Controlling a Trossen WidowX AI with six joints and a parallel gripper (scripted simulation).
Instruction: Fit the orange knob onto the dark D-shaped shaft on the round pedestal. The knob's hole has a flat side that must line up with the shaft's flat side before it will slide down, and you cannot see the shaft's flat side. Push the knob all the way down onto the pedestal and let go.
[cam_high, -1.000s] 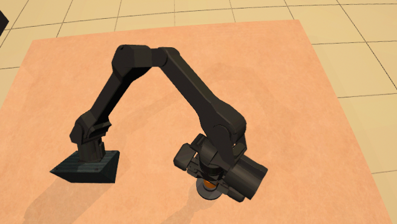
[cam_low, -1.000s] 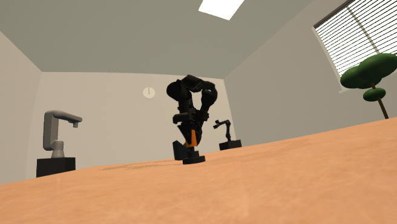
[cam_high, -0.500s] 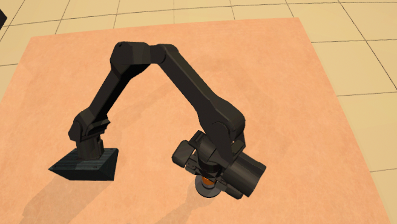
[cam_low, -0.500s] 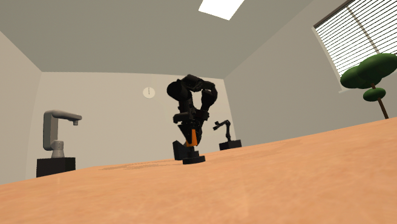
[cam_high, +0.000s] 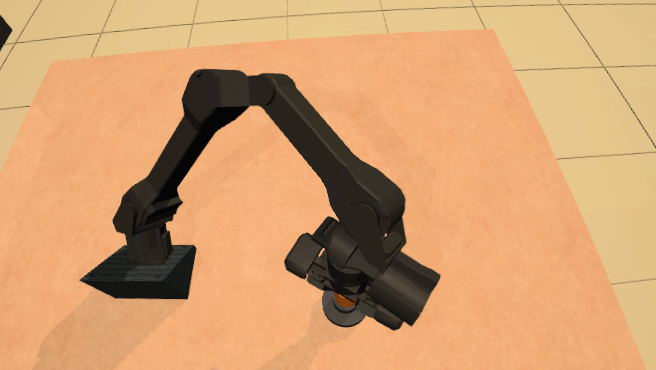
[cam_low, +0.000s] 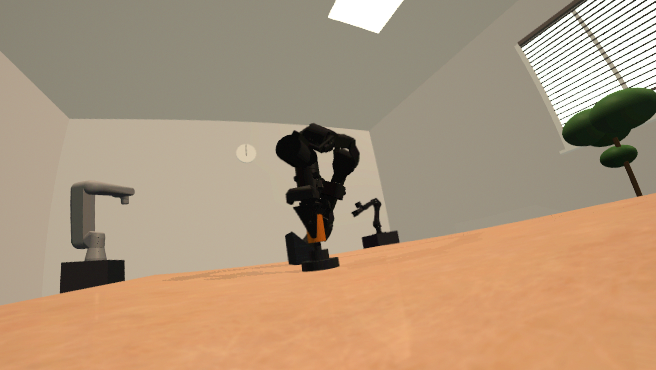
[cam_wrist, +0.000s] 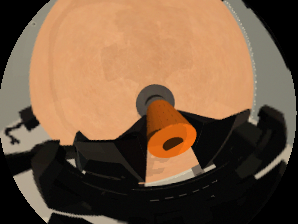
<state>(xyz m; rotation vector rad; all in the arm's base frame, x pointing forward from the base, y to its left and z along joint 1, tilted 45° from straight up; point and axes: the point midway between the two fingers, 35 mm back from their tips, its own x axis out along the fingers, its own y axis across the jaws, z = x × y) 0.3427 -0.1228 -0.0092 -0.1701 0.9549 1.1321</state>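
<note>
My gripper (cam_high: 344, 296) (cam_low: 316, 227) (cam_wrist: 160, 115) is shut on the orange knob (cam_high: 343, 300) (cam_low: 317, 229) (cam_wrist: 165, 125), a tapered orange cylinder with a dark hole in its near end. It holds the knob upright directly over the round grey pedestal (cam_high: 336, 314) (cam_low: 320, 263) (cam_wrist: 145, 94). In the low side view the knob's lower end sits above the pedestal disc with the short dark shaft (cam_low: 317, 249) under it. In the wrist view the knob covers the shaft, so the shaft's flat side is hidden. I cannot tell whether the knob's hole is over the shaft.
The arm's dark base (cam_high: 142, 273) stands on the orange table (cam_high: 475, 200) to the left of the pedestal. A grey robot (cam_low: 92, 215) and a small black arm (cam_low: 374, 215) stand far behind the table.
</note>
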